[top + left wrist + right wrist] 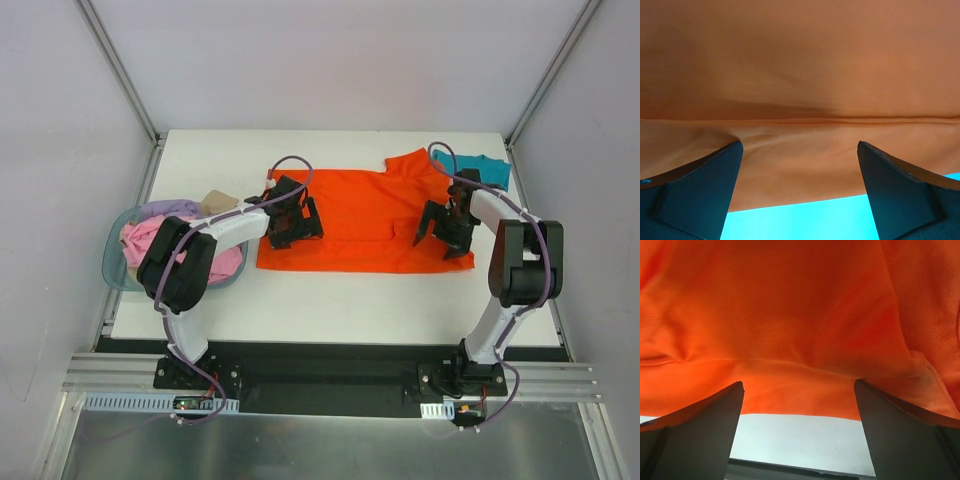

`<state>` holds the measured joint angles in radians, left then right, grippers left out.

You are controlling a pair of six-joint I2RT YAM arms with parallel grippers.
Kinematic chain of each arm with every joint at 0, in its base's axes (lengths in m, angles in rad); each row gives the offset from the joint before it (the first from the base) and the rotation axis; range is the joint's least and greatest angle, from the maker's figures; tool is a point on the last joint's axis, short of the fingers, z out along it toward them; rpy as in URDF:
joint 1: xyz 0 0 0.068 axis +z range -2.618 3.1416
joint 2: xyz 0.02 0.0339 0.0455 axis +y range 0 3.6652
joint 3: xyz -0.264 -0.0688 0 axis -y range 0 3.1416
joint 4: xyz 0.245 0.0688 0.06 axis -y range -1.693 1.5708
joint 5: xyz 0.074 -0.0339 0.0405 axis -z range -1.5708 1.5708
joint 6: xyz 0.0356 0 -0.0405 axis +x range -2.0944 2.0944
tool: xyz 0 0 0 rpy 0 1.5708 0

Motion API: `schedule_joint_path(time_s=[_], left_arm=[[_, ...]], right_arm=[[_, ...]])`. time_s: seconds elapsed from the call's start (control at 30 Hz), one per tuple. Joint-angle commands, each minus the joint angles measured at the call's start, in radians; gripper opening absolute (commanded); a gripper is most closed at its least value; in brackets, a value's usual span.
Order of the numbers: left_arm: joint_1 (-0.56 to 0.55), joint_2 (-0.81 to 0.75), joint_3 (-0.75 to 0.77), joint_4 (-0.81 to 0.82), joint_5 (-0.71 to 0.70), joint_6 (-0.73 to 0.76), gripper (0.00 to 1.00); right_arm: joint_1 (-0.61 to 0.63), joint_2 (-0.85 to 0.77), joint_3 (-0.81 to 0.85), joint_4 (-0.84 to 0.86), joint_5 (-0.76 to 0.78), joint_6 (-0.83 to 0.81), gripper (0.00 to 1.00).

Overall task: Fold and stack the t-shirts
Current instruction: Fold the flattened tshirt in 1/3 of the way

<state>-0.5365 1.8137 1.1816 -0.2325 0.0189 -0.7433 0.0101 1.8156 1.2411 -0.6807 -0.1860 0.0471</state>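
The bright orange-red t-shirt lies spread flat across the middle of the table. My left gripper is over its left edge and my right gripper over its right part, near a sleeve. In the left wrist view the gripper is open, jaws wide apart, tips down on the orange cloth by a seam. In the right wrist view the gripper is open too, tips on the orange cloth just inside its edge. The teal t-shirt lies at the back right, partly under the orange one.
A translucent blue basket stands at the table's left, with pink, lavender and tan shirts in it. White table shows in front of the shirt. Walls close in the table's sides.
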Motion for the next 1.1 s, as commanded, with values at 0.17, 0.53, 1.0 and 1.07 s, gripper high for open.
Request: schedule_joint_path(time_s=[0.17,0.53,1.0,1.07], left_arm=[[0.010,-0.063,-0.187,-0.022,0.053,-0.057,0.99],[-0.120,-0.411,-0.511,-0.034,0.059,-0.201,0.99],[-0.184,-0.628,-0.450,-0.082,-0.056,-0.194,0.99],[-0.184,-0.629,-0.436,-0.093,-0.069,-0.183,0.99]], right_arm=[[-0.009,-0.068,-0.152,-0.037,0.166,0.040,0.97],[-0.007,-0.438,-0.459,-0.146,0.195,0.111,0.97],[-0.001,-0.699,-0.385,-0.112,-0.049,0.003,0.97],[-0.004,-0.650,-0.384,-0.076,-0.014,0.010,0.97]])
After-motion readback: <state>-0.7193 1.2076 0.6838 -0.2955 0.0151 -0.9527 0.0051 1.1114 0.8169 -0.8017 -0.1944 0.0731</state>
